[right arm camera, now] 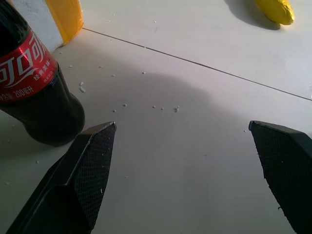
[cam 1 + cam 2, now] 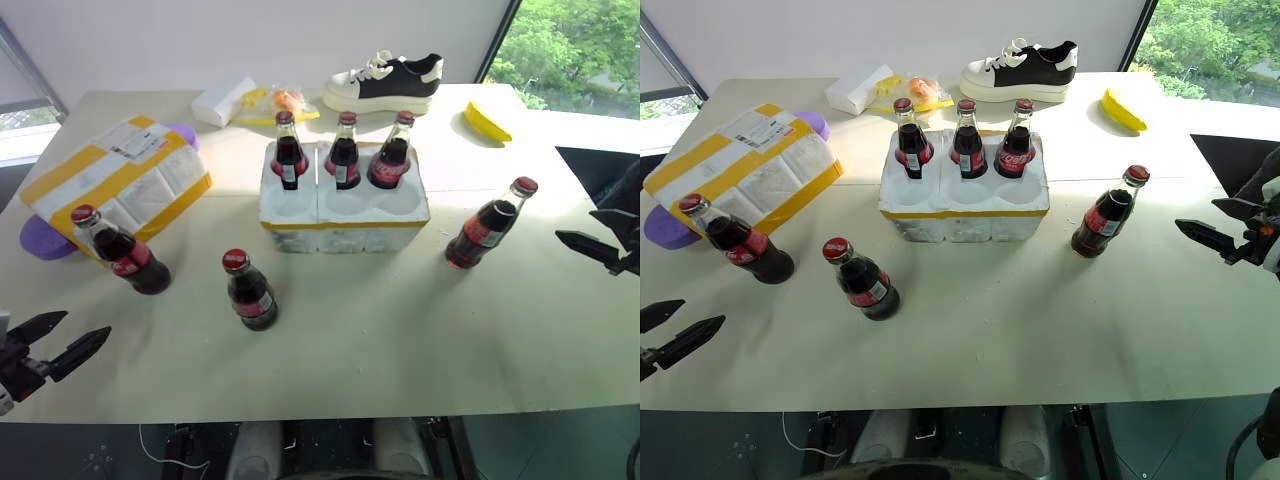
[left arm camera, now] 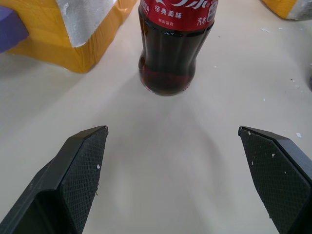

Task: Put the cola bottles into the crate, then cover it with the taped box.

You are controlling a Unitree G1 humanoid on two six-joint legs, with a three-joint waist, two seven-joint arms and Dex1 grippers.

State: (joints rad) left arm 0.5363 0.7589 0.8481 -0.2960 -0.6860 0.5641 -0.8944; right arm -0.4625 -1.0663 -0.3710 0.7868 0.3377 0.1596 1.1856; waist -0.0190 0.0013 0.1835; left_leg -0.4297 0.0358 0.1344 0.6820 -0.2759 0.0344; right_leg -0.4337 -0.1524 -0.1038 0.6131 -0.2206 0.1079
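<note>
Table [image 2: 400,340]: a pale table is carrying everything.
Taped box [image 2: 120,180]: the white foam box with wide yellow stripes and a shipping label is lying at the table's left side, partly over a purple object [image 2: 40,240].
Crate [image 2: 345,215]: the white styrofoam block with a yellow band is sitting mid-table; three cola bottles [image 2: 343,152] are standing in its back row of holes, and the front row is sitting empty.
Loose bottles: one bottle [image 2: 122,252] is standing just in front of the taped box, one [image 2: 249,291] is standing in front of the crate's left corner, and one [image 2: 490,224] is standing to the crate's right.
Sneaker [image 2: 385,82]: it is lying at the far edge, near a white packet [image 2: 222,100] and a yellow banana-like object [image 2: 487,121].
Left tool [image 2: 55,345]: it is hovering at the near left edge, fingers spread wide, pinching nothing.
Right tool [image 2: 1215,232]: it is hovering at the right edge, fingers spread, empty, near the right-hand bottle.
</note>
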